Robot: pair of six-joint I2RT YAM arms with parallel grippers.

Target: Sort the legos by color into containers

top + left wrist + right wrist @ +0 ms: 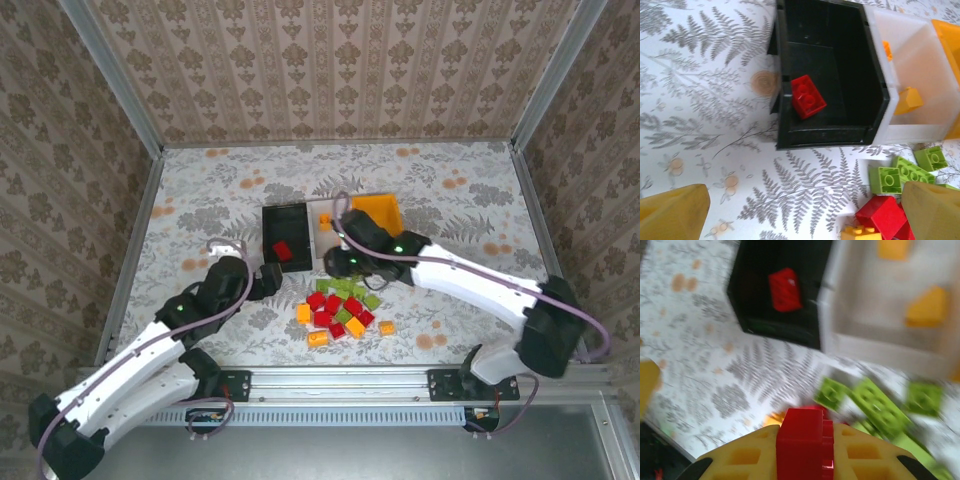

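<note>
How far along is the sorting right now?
Done: one red lego sits in the black bin, two orange legos in the white bin. In hand: the right gripper is shut on a second red lego. Remaining: the mixed pile of red, orange and green on the table; the left gripper is open and empty.

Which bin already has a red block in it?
The black bin, on the left: one red block lies inside. The white bin beside it holds orange blocks.
</note>
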